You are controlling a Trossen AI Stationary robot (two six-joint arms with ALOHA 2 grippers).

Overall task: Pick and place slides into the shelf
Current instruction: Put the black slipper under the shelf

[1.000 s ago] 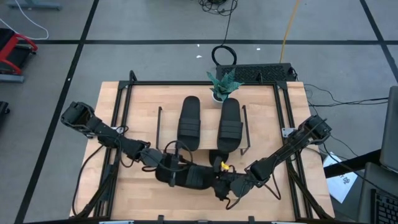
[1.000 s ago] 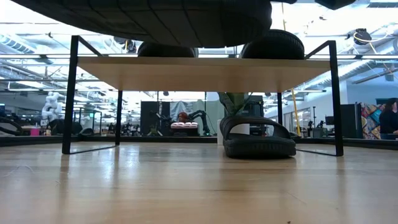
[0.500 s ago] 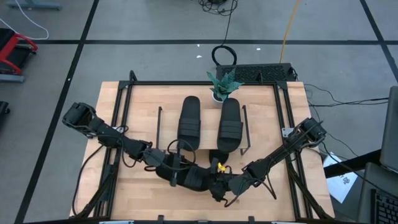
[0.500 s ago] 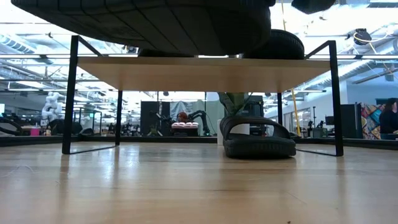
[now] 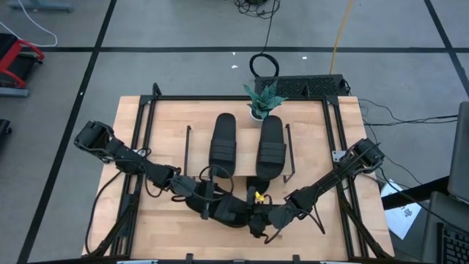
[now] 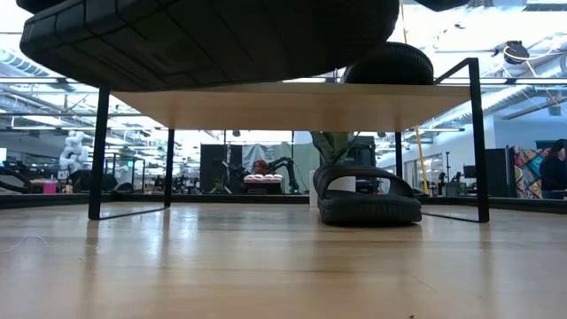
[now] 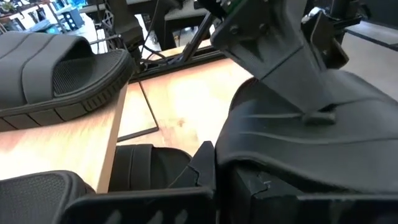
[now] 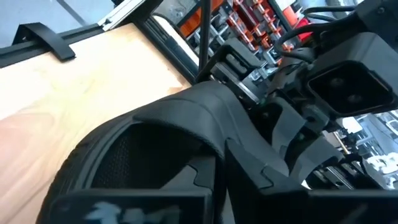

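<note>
Slides fill the scene; at lower centre of the high view our left end effector (image 5: 212, 207) and right end effector (image 5: 258, 220) both clamp one slide (image 5: 233, 211), lifted off the surface (image 5: 146, 235); two slides (image 5: 223, 144) top the shelf (image 5: 242, 150), one beneath; next we judge it slots underneath.

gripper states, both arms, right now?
Left gripper: shut on the slide, held up off the table in front of the shelf.
Right gripper: shut on the same slide, at its other end.
</note>
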